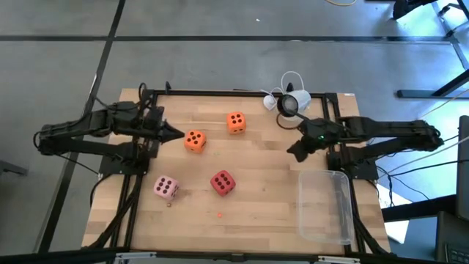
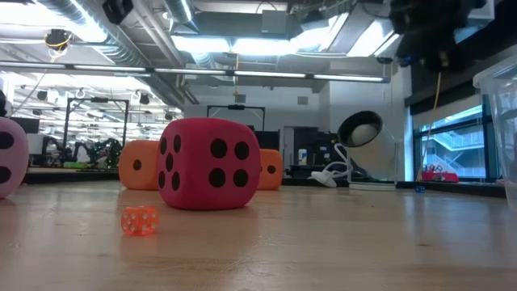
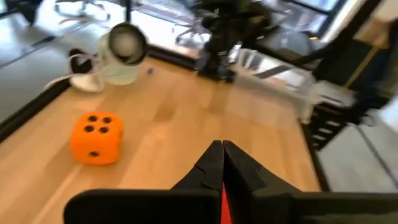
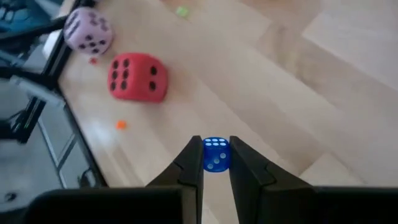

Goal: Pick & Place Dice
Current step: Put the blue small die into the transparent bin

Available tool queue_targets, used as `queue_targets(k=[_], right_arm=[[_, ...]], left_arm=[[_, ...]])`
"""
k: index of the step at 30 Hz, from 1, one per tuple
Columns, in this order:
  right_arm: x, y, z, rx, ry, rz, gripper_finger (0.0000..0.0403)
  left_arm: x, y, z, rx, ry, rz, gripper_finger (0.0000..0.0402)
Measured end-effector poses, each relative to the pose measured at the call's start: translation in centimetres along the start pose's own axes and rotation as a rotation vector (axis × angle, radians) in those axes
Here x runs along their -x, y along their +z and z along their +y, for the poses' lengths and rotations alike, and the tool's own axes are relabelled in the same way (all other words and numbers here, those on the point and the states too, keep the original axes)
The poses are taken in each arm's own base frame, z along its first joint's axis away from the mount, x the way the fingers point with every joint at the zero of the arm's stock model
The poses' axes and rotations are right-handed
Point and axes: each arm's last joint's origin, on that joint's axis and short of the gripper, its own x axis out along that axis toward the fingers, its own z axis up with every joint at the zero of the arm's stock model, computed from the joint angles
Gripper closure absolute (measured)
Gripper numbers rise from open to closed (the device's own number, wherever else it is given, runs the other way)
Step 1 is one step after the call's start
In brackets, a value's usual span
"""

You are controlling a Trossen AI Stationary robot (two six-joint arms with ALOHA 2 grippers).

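Observation:
Two orange dice rest on the wooden table at its middle and far side. A red die and a pale pink die sit nearer the front. My left gripper is shut and empty, its tip just left of the nearer orange die. My right gripper hovers over the table's right side, shut on a tiny blue die with white pips. My right gripper pinches the tiny blue die by two opposite faces between its two fingertips. The fingers slant downward from the table's right side. The die is lifted clear of the table, one white-pipped face toward the wrist camera.
A clear plastic container stands at the front right. A small round camera with a white cable sits at the far right. A tiny orange die lies in front of the red die; a small green bit lies farther off.

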Motion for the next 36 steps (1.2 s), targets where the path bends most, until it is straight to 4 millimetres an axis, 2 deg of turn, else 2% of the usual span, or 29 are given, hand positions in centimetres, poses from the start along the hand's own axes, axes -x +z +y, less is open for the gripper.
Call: queue_targets(k=[9,16,19,23,25,29,36], right_arm=[[2.7,-2.8,0.5,0.051,0.118,0.069,0.0355],[4.1,-4.5,1.1,0.062,0.19,0.198,0.0355],[5.5,-4.6,1.8,0.095,0.153,0.249,0.0355],[7.7,-4.3,2.8,0.124,0.01,0.279,0.0355],[8.1,-4.5,3.3,0.139,-0.075,0.301,0.0355],[7.3,-5.3,5.4,0.193,-0.154,0.385,0.0355],[4.4,-8.4,8.4,0.234,-0.268,0.481,0.0355]], left_arm=[[-2.3,0.0,0.2,0.011,0.034,0.056,0.0398],[-3.1,0.1,0.2,0.01,0.022,0.057,0.0398],[-3.0,0.5,0.1,0.0,0.012,0.022,0.0398],[-2.9,0.6,0.0,-0.001,0.008,0.01,0.0398],[-2.9,0.6,0.0,-0.002,0.008,0.01,0.0398],[-2.9,0.6,0.0,-0.002,-0.012,0.015,0.0398],[-3.0,0.5,0.0,-0.002,-0.023,0.021,0.0398]])
